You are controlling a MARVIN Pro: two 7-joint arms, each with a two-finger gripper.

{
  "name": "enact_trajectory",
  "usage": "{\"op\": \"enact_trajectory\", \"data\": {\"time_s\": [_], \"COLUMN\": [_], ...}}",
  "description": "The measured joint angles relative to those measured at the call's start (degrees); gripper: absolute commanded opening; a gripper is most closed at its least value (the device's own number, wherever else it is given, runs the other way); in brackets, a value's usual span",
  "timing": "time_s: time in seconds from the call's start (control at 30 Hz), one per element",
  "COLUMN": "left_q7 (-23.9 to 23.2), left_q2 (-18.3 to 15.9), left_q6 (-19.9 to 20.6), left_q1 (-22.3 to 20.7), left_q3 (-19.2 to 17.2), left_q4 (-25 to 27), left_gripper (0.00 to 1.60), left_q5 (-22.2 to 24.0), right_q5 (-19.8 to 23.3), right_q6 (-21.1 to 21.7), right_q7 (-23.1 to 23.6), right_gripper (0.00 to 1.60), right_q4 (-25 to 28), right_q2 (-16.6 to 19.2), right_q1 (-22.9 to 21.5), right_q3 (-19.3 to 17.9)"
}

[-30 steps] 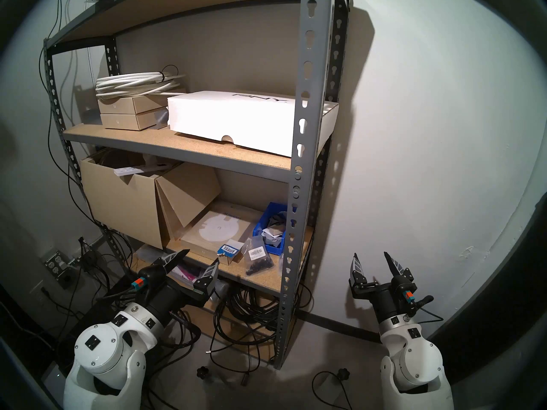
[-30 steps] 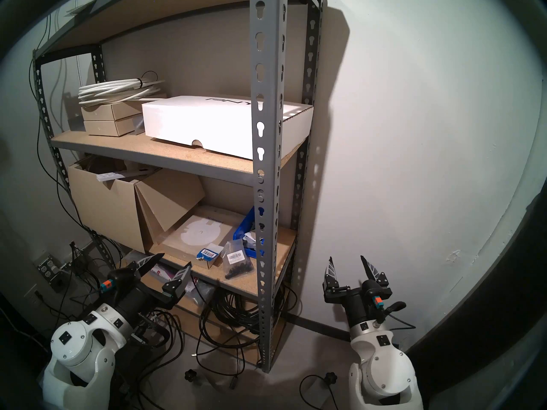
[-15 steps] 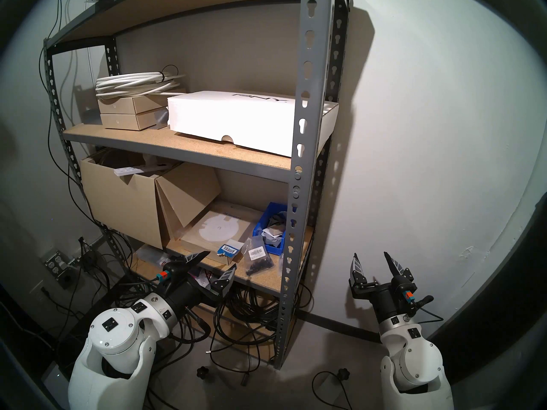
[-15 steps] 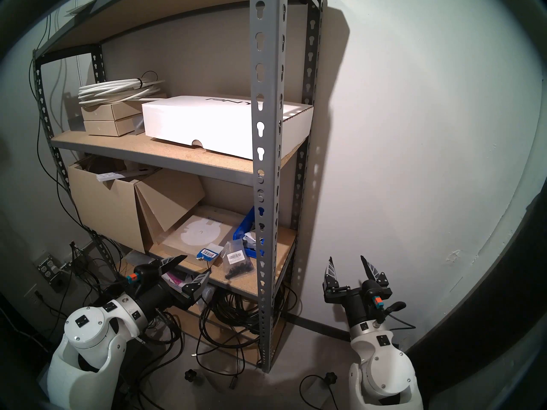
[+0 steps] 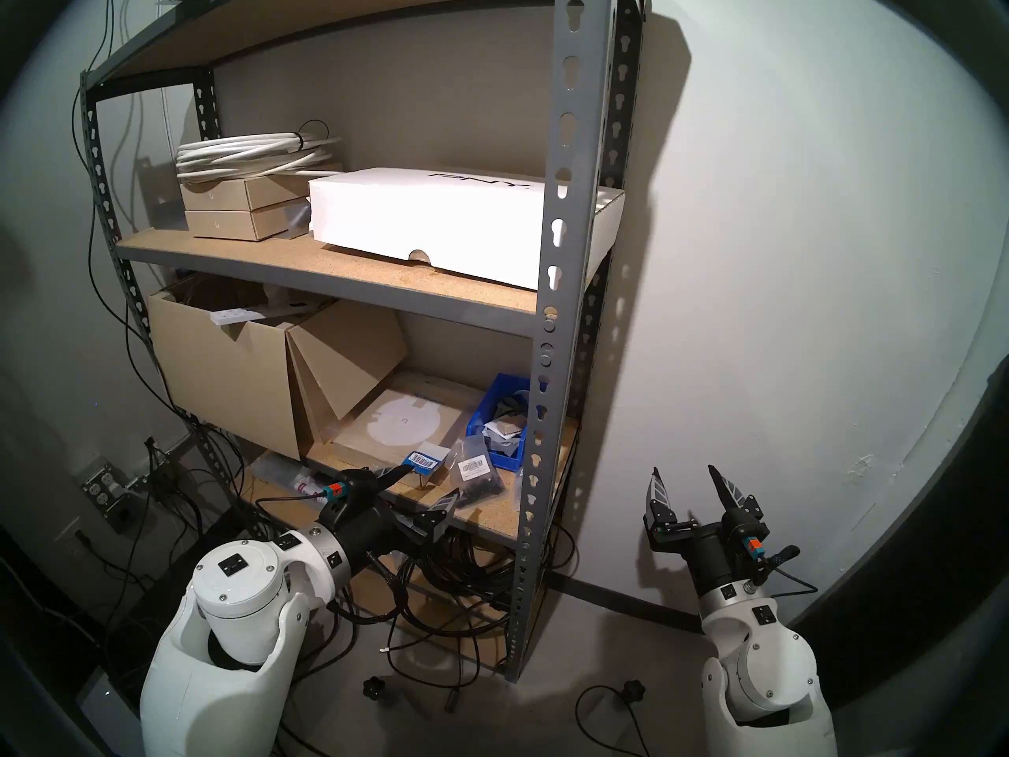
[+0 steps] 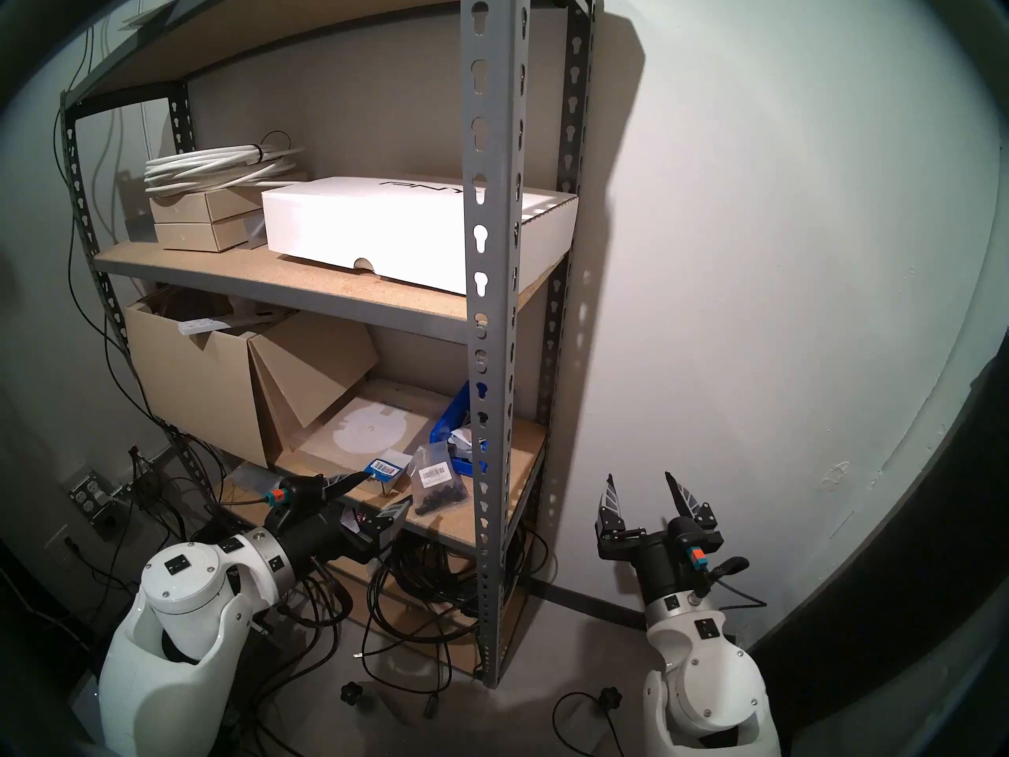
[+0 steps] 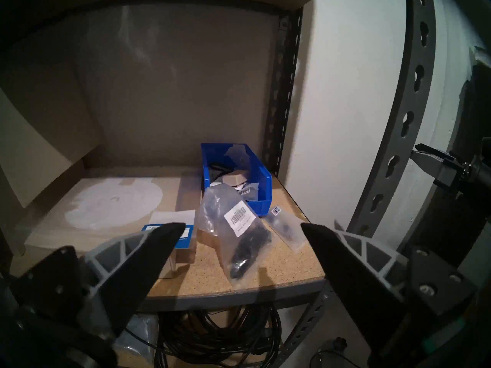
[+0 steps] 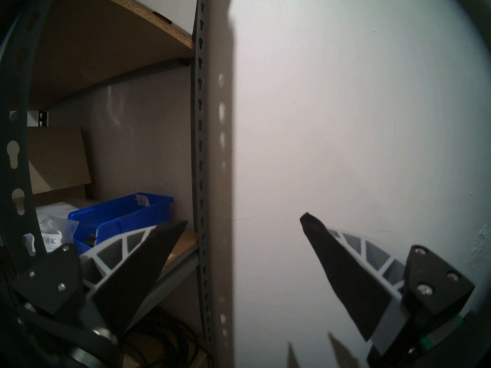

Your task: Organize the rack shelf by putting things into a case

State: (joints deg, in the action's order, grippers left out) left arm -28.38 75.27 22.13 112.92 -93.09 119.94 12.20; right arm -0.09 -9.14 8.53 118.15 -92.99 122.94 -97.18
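Observation:
The grey rack shelf (image 5: pixel 562 248) has a tan lower board (image 7: pixel 212 277). On it a blue bin (image 5: pixel 483 412) (image 7: pixel 261 200) (image 8: pixel 119 216) holds several small items. In front of the bin lie a clear bag of dark parts with a barcode label (image 5: pixel 474 474) (image 7: pixel 239 234), a blue-and-white packet (image 5: pixel 423 461) (image 7: pixel 186 237) and a smaller clear bag (image 7: pixel 285 226). My left gripper (image 5: pixel 431 484) (image 7: pixel 243 226) is open and empty at the board's front edge, just short of the bag and packet. My right gripper (image 5: pixel 682 469) (image 8: pixel 245 218) is open and empty, right of the rack by the wall.
A flat tan box with a white circle (image 5: pixel 404 422) lies left of the bin. A large brown cardboard box (image 5: pixel 229 368) fills the board's left. A white box (image 5: pixel 426 220) sits on the board above. Black cables (image 5: pixel 464 564) lie below.
My left gripper has moved right and forward, from below the board's left part to its front edge near the packet and bag. The right arm has not moved.

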Motion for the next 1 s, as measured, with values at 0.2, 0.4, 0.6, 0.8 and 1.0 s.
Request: {"op": "enact_trajectory", "data": {"time_s": [0.2, 0.4, 0.6, 0.8, 1.0], "left_q7": [1.9, 3.5, 4.6, 5.7, 6.9], "left_q2": [0.1, 0.4, 1.1, 1.9, 2.7], "left_q6": [0.1, -1.2, -1.6, -1.6, -1.6], "left_q1": [-2.4, -4.6, -6.1, -7.0, -8.2], "left_q3": [1.6, 3.1, 4.3, 5.2, 6.2], "left_q4": [-2.8, -5.1, -5.8, -6.5, -8.7], "left_gripper": [1.60, 1.60, 1.60, 1.60, 1.60], "left_q5": [-2.4, -4.4, -5.2, -5.5, -6.0], "right_q5": [0.0, 0.0, 0.0, 0.0, 0.0], "right_q6": [0.0, 0.0, 0.0, 0.0, 0.0], "right_q7": [0.0, 0.0, 0.0, 0.0, 0.0], "right_gripper": [1.60, 1.60, 1.60, 1.60, 1.60], "right_q4": [0.0, 0.0, 0.0, 0.0, 0.0], "right_q2": [0.0, 0.0, 0.0, 0.0, 0.0], "right_q1": [0.0, 0.0, 0.0, 0.0, 0.0], "right_q3": [0.0, 0.0, 0.0, 0.0, 0.0]}}
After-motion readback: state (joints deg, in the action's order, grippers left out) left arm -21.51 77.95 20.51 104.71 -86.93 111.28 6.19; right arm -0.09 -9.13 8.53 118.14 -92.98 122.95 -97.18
